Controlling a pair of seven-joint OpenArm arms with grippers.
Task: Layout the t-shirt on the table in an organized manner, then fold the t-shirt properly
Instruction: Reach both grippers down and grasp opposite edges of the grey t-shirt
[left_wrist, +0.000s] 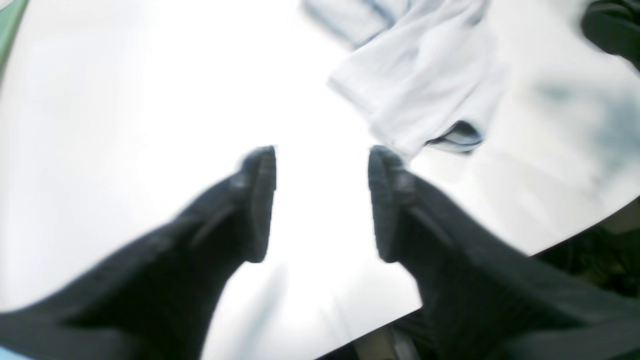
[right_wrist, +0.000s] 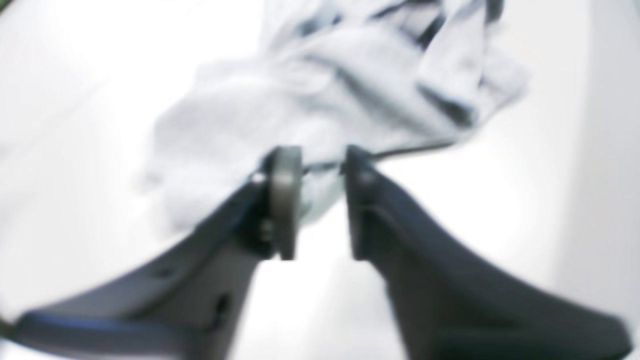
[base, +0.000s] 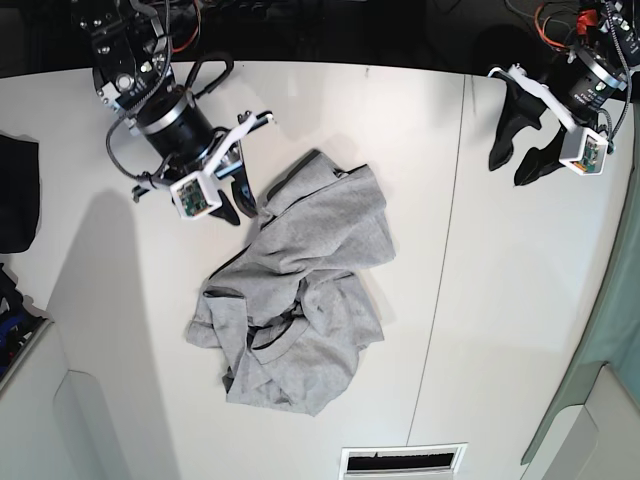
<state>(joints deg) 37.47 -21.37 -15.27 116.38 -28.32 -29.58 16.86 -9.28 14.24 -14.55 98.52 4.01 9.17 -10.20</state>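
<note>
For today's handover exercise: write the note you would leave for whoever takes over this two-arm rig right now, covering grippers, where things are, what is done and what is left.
Left gripper: open, empty, over bare table, away from the cloth.
Right gripper: jaws apart, at the t-shirt edge; nothing seems clamped, though the view is blurred.
T-shirt: crumpled heap mid-table, folded over itself, not spread.
Done: nothing visible yet.
Left: spread the shirt flat, then fold it.
</note>
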